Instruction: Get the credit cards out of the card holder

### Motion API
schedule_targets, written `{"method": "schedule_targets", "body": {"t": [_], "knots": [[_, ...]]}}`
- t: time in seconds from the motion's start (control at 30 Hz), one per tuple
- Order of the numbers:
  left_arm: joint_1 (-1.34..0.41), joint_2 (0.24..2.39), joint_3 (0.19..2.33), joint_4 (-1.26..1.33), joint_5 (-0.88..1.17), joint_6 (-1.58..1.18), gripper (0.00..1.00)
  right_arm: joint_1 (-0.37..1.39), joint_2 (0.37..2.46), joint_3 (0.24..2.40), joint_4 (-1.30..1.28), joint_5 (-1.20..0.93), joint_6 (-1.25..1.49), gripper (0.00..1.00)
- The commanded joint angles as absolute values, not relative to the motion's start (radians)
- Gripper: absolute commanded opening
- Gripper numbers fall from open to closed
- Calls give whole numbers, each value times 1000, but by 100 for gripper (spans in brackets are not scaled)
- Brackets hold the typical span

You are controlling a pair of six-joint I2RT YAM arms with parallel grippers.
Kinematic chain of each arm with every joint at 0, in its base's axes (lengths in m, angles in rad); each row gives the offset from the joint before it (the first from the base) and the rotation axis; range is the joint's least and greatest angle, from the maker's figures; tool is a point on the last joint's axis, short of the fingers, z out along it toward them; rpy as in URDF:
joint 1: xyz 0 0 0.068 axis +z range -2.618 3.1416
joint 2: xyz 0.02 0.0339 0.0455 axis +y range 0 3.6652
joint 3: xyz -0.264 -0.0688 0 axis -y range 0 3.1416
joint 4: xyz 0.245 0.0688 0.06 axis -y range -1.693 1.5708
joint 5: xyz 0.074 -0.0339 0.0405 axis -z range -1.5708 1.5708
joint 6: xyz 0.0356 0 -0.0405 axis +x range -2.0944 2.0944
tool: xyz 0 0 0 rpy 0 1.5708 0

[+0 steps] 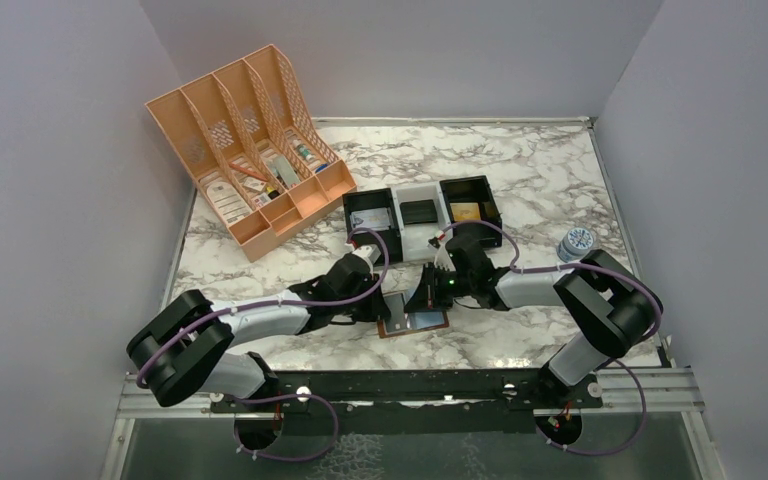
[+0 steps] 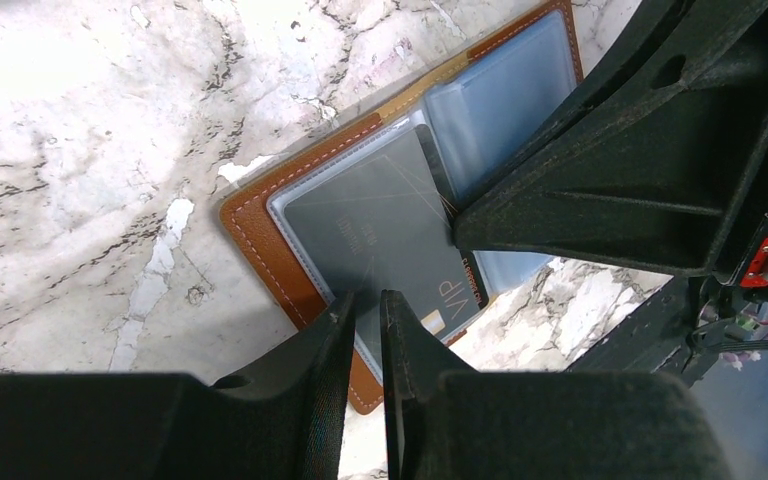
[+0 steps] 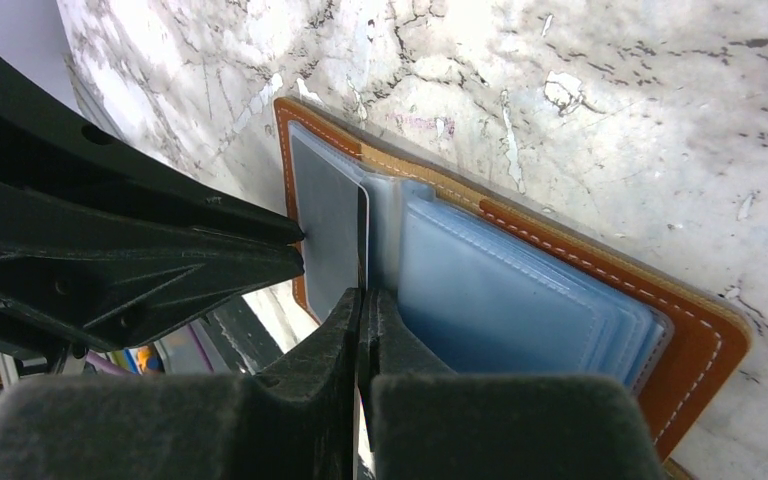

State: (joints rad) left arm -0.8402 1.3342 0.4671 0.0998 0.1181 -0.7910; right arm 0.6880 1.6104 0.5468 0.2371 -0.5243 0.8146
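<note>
Trays (image 1: 421, 212) behind card holder (image 1: 420, 323) (organizer (image 1: 250, 150) leftward)

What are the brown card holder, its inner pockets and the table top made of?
Card holder: likely leather or imitation, matte brown, pale stitching. Inner pockets: clear soft plastic, card showing through. Table top: marble look, grey veins, possibly laminate.

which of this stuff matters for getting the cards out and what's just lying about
For the job: card holder, grey VIP credit card, left end effector, right end effector.
Lying about: peach file organiser, black-and-white trays, round grey object.
</note>
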Motion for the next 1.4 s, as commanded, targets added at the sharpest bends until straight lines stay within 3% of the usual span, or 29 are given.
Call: {"method": "schedule_targets", "body": {"t": [0.0,1.0,1.37], "knots": [[-848,1353,468,7,35,-766,20,690,1602,562,220,-508,814,1],[-880,1447,526,-65,-32,-735,15,524,1547,552,68,-712,642,1],[-887,1425,521,-69,-42,-742,15,494,1481,513,44,-638,667,1]]}}
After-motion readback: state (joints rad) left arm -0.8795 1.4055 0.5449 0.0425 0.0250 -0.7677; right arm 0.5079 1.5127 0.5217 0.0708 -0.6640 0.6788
